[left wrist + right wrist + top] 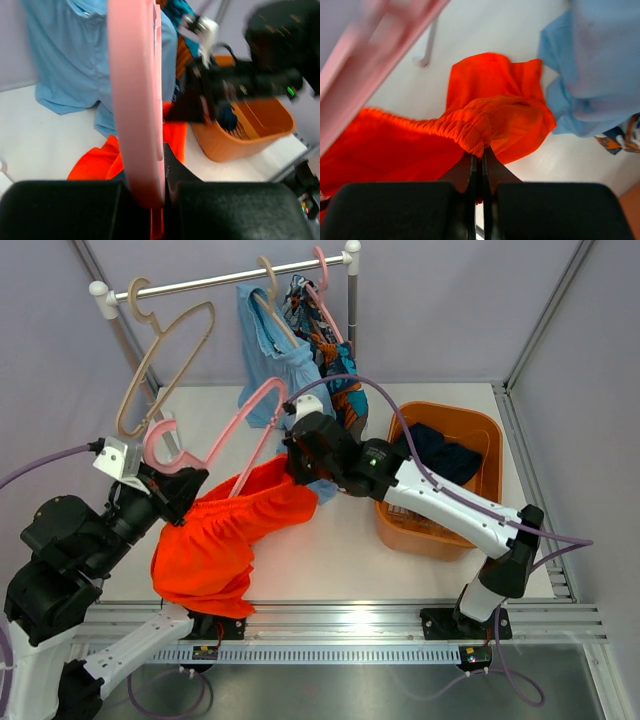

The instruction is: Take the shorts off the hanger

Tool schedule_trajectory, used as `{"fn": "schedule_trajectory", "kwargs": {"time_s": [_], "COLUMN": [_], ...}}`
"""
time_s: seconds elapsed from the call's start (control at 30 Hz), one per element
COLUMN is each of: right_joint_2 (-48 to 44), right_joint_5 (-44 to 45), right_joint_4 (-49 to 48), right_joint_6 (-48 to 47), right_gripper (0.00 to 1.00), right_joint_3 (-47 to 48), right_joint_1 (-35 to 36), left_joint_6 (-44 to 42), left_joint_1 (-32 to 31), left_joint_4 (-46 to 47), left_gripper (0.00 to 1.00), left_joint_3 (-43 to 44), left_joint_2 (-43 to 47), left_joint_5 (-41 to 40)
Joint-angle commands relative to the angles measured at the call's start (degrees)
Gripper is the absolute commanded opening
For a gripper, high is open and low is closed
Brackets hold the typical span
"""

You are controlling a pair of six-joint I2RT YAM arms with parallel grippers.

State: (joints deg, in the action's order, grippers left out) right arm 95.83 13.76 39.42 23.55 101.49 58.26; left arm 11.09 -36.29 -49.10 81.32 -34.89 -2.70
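Observation:
The orange-red shorts (225, 530) hang between my grippers over the table's front left. My left gripper (185, 490) is shut on a pink hanger (235, 425); that hanger (135, 100) runs up the middle of the left wrist view. My right gripper (300, 465) is shut on the orange-red shorts' waistband (470, 137). The light blue shorts (270, 350) and the multicolour print shorts (335, 365) hang on hangers from the rail (230, 280). The dark navy shorts (440, 452) lie in the orange basket (478, 430).
An empty beige hanger (165, 355) hangs at the rail's left end. The basket stands on the right of the table, under my right arm. The rail's stand posts rise at the back left and back centre.

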Motion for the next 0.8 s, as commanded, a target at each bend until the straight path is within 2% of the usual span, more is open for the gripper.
{"fn": "schedule_trajectory", "kwargs": {"time_s": [0.0, 0.17, 0.3, 0.43, 0.53, 0.67, 0.77], "right_joint_2": [-4.9, -7.0, -9.5, -11.7, -12.8, -12.0, -12.0], "right_joint_5": [4.2, 6.4, 7.4, 11.5, 18.7, 32.2, 41.2], "right_joint_4": [-3.3, -3.2, -2.2, 1.5, 3.3, 3.1, -6.1], "right_joint_6": [-1.6, -5.7, -8.8, -12.5, -16.9, -27.0, -40.4], "right_gripper": [0.0, 0.0, 0.0, 0.0, 0.0, 0.0, 0.0], "right_joint_3": [-0.3, 0.8, 1.1, 4.8, 11.4, 27.0, 31.7], "right_joint_1": [5.1, 12.7, 13.6, 13.6, 13.6, 13.5, 13.5], "left_joint_6": [4.3, 6.8, 5.9, 4.6, 4.0, 3.5, 3.1], "left_joint_1": [-0.3, -0.3, -0.4, -0.3, -0.3, -0.3, -0.2], "left_joint_4": [12.7, 20.3, 22.6, 20.7, 17.2, 13.4, 11.4], "left_gripper": [0.0, 0.0, 0.0, 0.0, 0.0, 0.0, 0.0], "left_joint_3": [-1.2, -3.1, -1.3, 3.6, 7.1, 9.0, 9.4], "left_joint_2": [-0.9, -3.0, -6.1, -11.9, -16.2, -19.2, -20.2], "left_joint_5": [-11.3, -16.5, -19.9, -21.2, -21.7, -18.8, -17.7]}}
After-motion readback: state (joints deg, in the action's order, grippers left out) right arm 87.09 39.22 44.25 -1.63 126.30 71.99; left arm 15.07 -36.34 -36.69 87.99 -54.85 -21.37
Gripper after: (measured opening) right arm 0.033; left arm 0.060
